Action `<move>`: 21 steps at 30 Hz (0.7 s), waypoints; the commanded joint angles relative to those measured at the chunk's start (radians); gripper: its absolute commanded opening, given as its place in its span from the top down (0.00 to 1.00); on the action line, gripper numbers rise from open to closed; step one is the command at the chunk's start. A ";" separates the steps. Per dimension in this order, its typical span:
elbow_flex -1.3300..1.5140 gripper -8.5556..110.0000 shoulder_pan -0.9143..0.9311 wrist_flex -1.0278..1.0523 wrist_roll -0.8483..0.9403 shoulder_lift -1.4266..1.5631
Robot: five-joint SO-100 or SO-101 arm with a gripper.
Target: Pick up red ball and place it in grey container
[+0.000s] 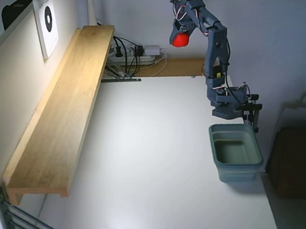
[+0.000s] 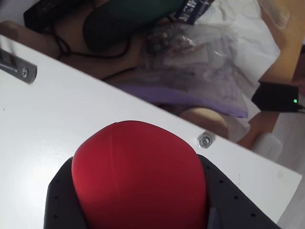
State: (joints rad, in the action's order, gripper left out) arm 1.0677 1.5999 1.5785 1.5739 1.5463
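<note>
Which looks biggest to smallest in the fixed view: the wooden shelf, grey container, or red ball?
1. Wooden shelf, by far the largest.
2. Grey container.
3. Red ball, smallest, held up in the gripper.

A plain bright red smooth ball sits in a dark blue-grey plastic gripper; right, a grey-green rectangular plastic bin; left, a pale wooden shelf; white table.

red ball held aloft, grey container upright
</note>
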 commanded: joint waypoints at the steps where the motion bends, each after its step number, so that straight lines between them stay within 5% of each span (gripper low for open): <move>1: -0.042 0.73 0.007 0.011 -0.003 0.022; 21: -0.042 0.73 -0.493 0.011 -0.003 0.022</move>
State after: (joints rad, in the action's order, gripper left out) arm 1.0661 1.1735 1.5861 1.5739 1.5463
